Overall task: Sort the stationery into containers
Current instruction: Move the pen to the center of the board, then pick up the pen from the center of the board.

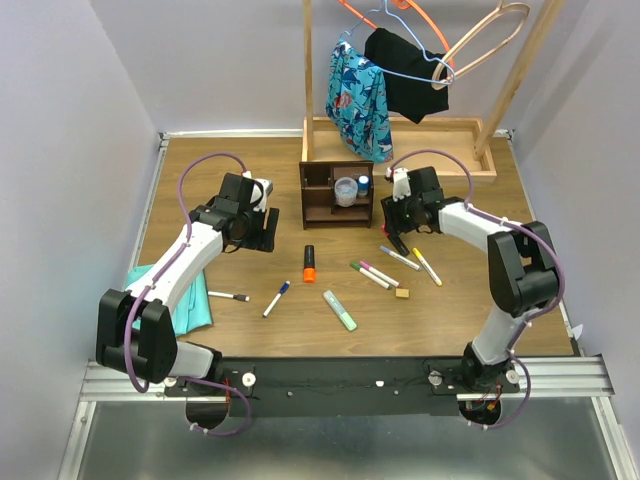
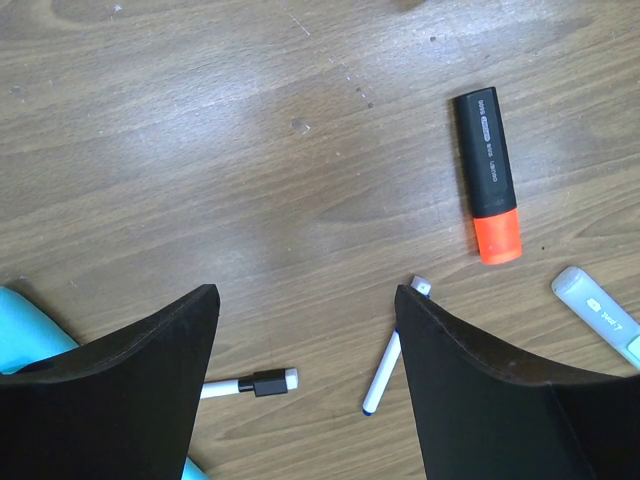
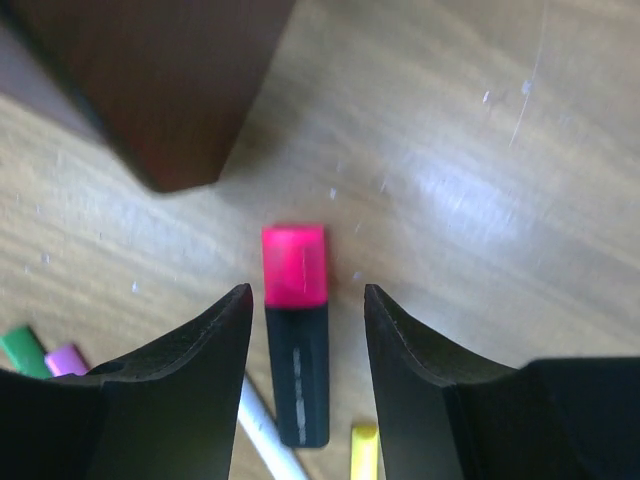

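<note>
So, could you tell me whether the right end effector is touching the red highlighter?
Apart. The right wrist view shows the red highlighter lying inside the open right end effector, with bare table showing on both sides of it.

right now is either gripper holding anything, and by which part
Nothing is held. The right gripper straddles the pink-capped highlighter with gaps on both sides; the left gripper is open and empty.

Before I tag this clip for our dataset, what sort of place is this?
Probably a robotics lab test cell: a left arm and right arm bolted to a metal rail, plain walls boxing in the table, and staged props, loose markers, a desk organizer and a clothes rack.
</note>
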Available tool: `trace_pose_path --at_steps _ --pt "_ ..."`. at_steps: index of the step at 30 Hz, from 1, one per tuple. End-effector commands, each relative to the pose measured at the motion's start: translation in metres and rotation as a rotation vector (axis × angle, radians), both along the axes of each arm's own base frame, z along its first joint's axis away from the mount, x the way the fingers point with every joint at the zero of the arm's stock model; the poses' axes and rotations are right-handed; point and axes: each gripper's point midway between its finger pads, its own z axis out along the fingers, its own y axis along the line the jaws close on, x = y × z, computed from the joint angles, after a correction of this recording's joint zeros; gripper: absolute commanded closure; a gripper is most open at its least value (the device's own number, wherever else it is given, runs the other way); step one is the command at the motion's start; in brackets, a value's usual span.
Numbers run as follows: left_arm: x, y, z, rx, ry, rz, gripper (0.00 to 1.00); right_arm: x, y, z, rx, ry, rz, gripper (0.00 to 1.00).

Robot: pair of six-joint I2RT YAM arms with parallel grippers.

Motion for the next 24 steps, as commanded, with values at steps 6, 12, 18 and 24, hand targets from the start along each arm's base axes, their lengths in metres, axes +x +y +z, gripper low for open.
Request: trace_pose_path --at_steps 6,12,18,24 --pt "0.004 0.004 0.009 -0.002 -0.04 0.008 0.2 0.019 0.013 -0.007 0.008 -0.001 0.036 0.46" --pt "0.007 0.006 0.007 -0.007 -0.038 0.018 0.2 0.007 0.01 -0.016 0.005 0.022 0.041 0.47" --pt "0.007 0.005 0.004 -0.009 -0.026 0.02 0.2 0.003 0.011 -0.026 -0.006 0.036 0.049 0.48" --pt "0.007 0.006 0.005 -0.01 -0.031 0.022 0.2 0.001 0.013 -0.033 -0.022 0.049 0.059 0.54"
